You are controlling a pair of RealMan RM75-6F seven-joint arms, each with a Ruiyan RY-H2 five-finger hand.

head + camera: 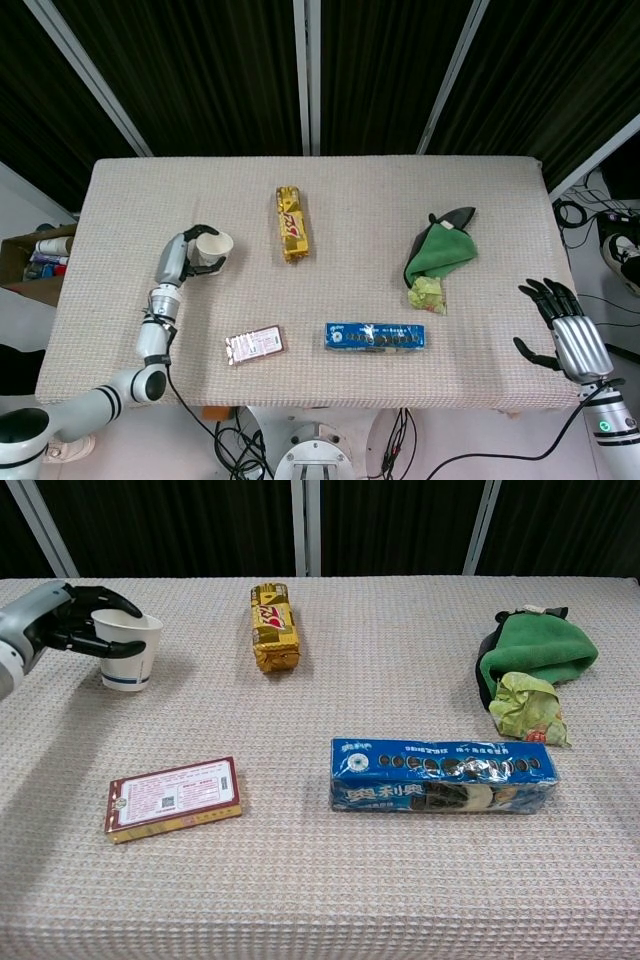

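Note:
My left hand (178,260) (58,617) grips a white paper cup (213,250) (127,651) with a blue band, standing upright with its mouth up at the left of the table. My right hand (560,328) hangs past the table's right front corner with its fingers spread and nothing in it; the chest view does not show it.
On the woven cloth table (350,210) lie a yellow snack bar (291,223) (273,626), a red and white flat box (253,345) (173,797), a blue cookie pack (374,336) (442,775), and a green cloth (441,250) (536,652) with a crumpled wrapper (427,293) (527,709).

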